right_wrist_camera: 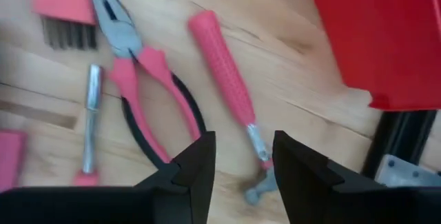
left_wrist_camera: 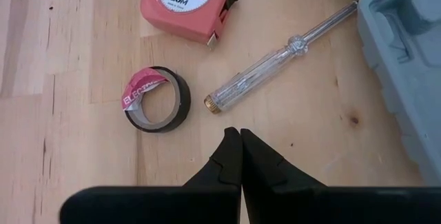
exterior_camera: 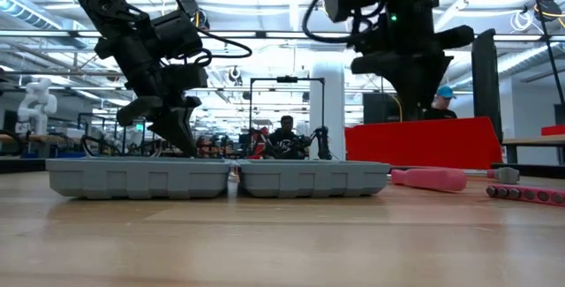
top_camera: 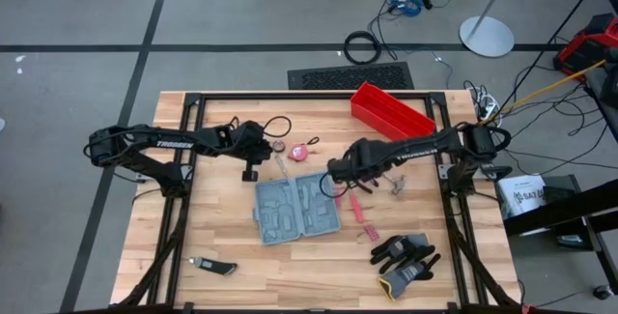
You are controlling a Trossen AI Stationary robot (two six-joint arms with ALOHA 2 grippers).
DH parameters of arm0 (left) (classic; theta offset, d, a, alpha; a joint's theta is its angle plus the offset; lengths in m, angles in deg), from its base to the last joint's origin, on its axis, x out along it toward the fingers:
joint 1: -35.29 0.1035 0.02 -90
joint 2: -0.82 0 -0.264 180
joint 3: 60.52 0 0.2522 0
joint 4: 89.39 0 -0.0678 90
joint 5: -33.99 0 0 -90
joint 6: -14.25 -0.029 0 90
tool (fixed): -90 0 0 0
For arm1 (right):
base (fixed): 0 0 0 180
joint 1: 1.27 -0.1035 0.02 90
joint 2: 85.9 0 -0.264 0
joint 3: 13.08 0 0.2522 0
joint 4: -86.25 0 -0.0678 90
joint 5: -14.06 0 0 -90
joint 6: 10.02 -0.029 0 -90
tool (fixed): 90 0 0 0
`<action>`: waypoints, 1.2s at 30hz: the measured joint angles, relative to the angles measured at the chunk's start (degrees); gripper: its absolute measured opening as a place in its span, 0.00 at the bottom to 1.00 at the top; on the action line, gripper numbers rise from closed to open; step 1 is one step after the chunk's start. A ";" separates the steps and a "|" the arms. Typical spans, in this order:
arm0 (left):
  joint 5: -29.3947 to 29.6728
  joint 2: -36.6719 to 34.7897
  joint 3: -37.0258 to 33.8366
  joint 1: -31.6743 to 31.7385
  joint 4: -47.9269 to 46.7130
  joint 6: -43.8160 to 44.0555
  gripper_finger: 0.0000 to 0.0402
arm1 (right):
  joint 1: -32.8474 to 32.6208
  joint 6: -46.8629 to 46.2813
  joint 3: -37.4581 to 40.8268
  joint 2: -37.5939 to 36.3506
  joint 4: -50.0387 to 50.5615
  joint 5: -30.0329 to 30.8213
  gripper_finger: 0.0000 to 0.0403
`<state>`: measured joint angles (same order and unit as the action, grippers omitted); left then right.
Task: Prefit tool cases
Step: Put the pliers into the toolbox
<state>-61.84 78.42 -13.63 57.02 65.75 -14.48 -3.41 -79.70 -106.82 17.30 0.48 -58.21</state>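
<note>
- The grey-blue tool case (top_camera: 297, 210) lies open and flat near the middle of the wooden table (top_camera: 290, 275), its two moulded halves side by side
- The right gripper (top_camera: 335, 171) hangs at the case's right edge, fingers parted and holding nothing; its wrist view looks down on red-handled pliers (right_wrist_camera: 131, 62) and a red-handled hammer (right_wrist_camera: 231, 89)
- The left gripper (top_camera: 250, 171) sits just beside the case's upper left corner, fingers pressed together and empty
- Near it lie a clear-handled screwdriver (left_wrist_camera: 279, 58), a roll of black tape (left_wrist_camera: 155, 100) and a red tape measure (left_wrist_camera: 186, 3)
- A red bin (top_camera: 391, 111) stands at the far right; black gloves (top_camera: 406, 261) lie at the near right
</note>
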 joint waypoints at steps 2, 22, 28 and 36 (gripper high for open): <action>0.02 0.00 0.00 0.00 -0.34 0.02 0.00 | 1.54 2.66 1.35 0.01 -1.67 -2.93 0.35; 0.00 0.00 -1.04 0.00 0.20 1.18 0.00 | 8.08 22.51 12.12 0.09 -30.26 -16.85 0.35; 0.00 0.00 -1.81 0.00 0.28 1.18 0.00 | 5.11 22.09 12.12 0.09 -29.94 -18.07 0.35; 0.00 0.00 -1.81 0.01 0.37 1.27 0.00 | 3.73 21.66 12.16 3.16 -29.41 -14.68 0.35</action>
<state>-61.84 78.42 -15.44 57.03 66.11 -13.21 0.32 -58.03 -94.65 20.46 -28.93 -72.89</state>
